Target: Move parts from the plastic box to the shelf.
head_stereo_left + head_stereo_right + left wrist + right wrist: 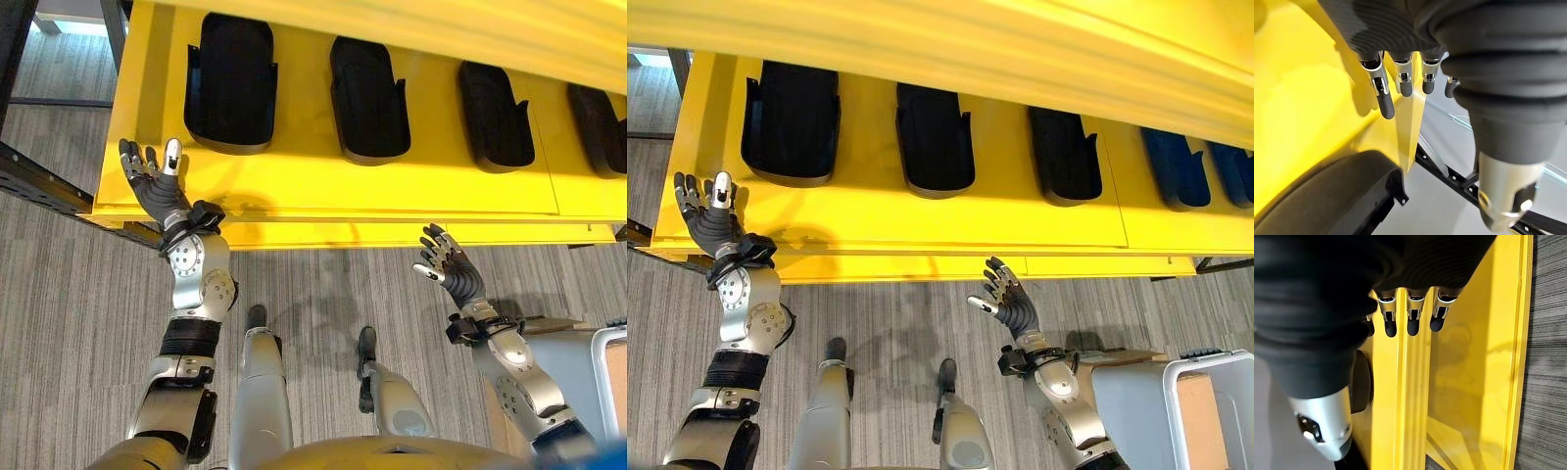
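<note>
A: What is lying nearest to the robot?

B: The grey striped floor [88, 294] is lying nearest, and the plastic box [1215, 411] is standing on it at the right side, with a brown sheet inside. I cannot tell if parts are lying in the box.

A: And the right robot hand [449, 266]?

B: It is hanging over the floor, just before the front edge of the yellow shelf [392, 196]. Its fingers are spreading open and it is holding nothing.

A: Where is the left robot hand [152, 179] staying?

B: It is reaching over the left front corner of the shelf. The fingers are also spreading straight and holding nothing.

A: Where are the parts?

B: Dark parts are lying in a row further back on the shelf. The leftmost part [231, 83] is lying just beyond the left robot hand, not touching it. The next part [368, 100] and a third part [496, 117] are lying to the right of it, apart from each other.
</note>
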